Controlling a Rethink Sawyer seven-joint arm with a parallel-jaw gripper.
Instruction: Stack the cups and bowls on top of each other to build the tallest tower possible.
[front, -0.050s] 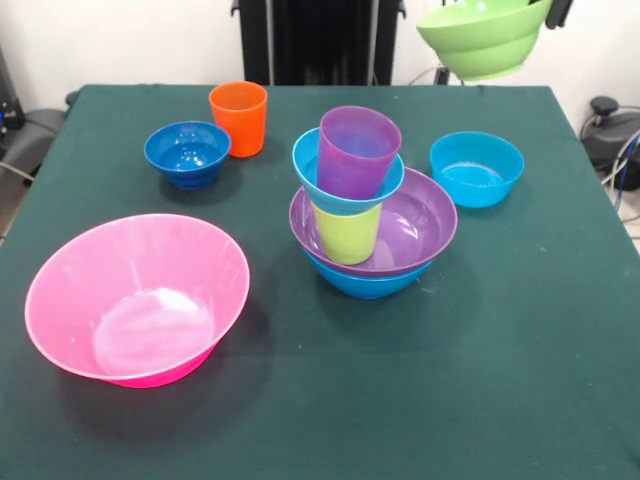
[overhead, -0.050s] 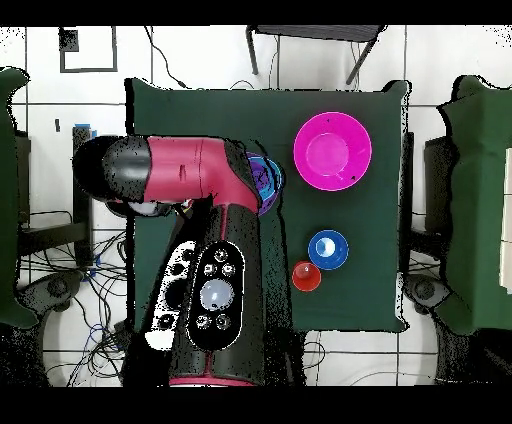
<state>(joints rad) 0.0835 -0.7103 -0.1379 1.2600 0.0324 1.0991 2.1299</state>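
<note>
The tower stands mid-table: a blue bowl (front, -0.050s: 365, 282) at the base, a purple bowl (front, -0.050s: 425, 222) in it, an upright lime green cup (front, -0.050s: 347, 236), a turquoise bowl (front, -0.050s: 308, 166) and a tilted purple cup (front, -0.050s: 357, 150) on top. A lime green bowl (front, -0.050s: 485, 38) hangs in the air at the top right, tilted. My gripper (front, -0.050s: 550, 13) grips its rim, and only a dark tip of it shows. In the overhead view the arm (overhead, -0.050s: 200, 200) hides nearly all of the tower (overhead, -0.050s: 266, 186).
An orange cup (front, -0.050s: 238, 118) (overhead, -0.050s: 306, 276) and a small dark blue bowl (front, -0.050s: 187, 152) (overhead, -0.050s: 328, 249) stand at the far left. A second turquoise bowl (front, -0.050s: 477, 168) sits right of the tower. The huge pink bowl (front, -0.050s: 137, 298) (overhead, -0.050s: 332, 150) stands upright at the near left.
</note>
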